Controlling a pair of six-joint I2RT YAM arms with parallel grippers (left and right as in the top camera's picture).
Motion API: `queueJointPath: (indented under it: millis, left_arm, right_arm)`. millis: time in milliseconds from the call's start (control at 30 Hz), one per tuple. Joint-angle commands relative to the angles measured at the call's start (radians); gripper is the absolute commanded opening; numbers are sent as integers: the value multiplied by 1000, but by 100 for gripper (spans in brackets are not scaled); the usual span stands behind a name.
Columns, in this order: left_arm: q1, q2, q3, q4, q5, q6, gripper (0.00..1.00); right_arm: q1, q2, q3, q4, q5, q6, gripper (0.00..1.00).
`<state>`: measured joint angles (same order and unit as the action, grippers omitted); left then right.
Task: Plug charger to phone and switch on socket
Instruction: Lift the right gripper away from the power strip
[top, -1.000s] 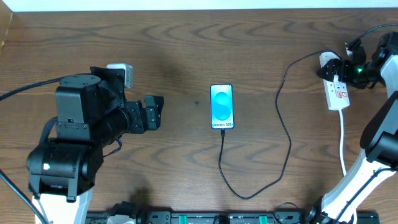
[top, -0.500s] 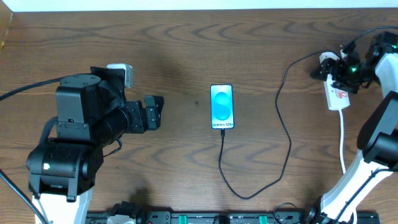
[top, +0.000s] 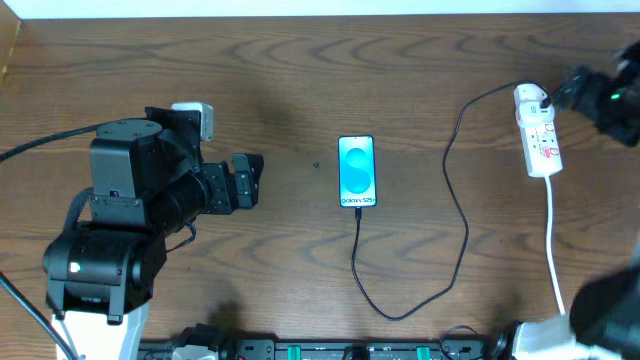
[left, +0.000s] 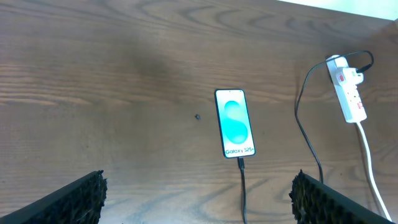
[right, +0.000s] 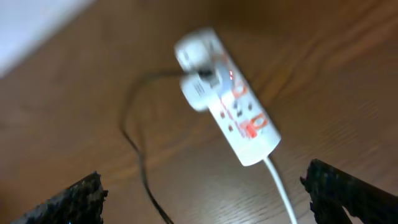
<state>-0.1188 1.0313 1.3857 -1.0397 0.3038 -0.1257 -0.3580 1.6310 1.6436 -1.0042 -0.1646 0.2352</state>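
**Phone wired up at mid-table, both grippers wide and empty**

Phone (top: 358, 172) lies flat at the centre of the overhead frame. Its screen is lit blue-green, and "Galaxy S25+" is readable near its lower edge in your left wrist view. The charger (top: 466, 235) meets the phone's lower edge with its black tip and drops toward the bottom of the frame. From there it loops right and climbs to the upper right, where its white plug (top: 530, 97) sits in the top end of the socket (top: 542, 140). The socket lies on the table (top: 280, 80) with its red markings facing up, and its white lead (top: 552, 240) runs down toward the bottom edge. The blurred right wrist view does not show whether the switch is on. A small dark speck (top: 316, 165) marks the wood just left of the phone.

Your left gripper (top: 245, 181) hangs in the left half of the frame, well apart from the phone, with its jaws spread wide and holding nothing. Its fingers (left: 71, 199) frame the lower corners of the left wrist view. Your right gripper (top: 578, 90) is a dark blur just right of the socket's plug end. Its own view shows the fingers far apart, with nothing gripped between them.
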Motion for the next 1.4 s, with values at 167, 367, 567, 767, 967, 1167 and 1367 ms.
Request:
queueJointPath:
  millis: [167,367,567,767,967,1167,1367]
  left_arm:
    - [3,0,4,0,-10,17,95]
    - [3,0,4,0,-10,17,95]
    - [3,0,4,0,-10,17,95]
    - [3,0,4,0,-10,17,95]
    - [3,0,4,0,-10,17,95]
    - [3,0,4,0,-10,17,95]
    - [3,0,4,0,-10,17,95]
  right_arm:
    - [-1,-213,8,-5,32,37,99]
    - [-1,-251,7,-33,36,37,99]
    - [-1,-244,7,-38,35,37,99]
    - [-1,-244,7,-39,35,38,99]
    - [-1,-244,7,-40,35,38,99]
    - [-1,-244,7,-40,35,37,99]
    - [-1,-244,7,-40,35,37,99]
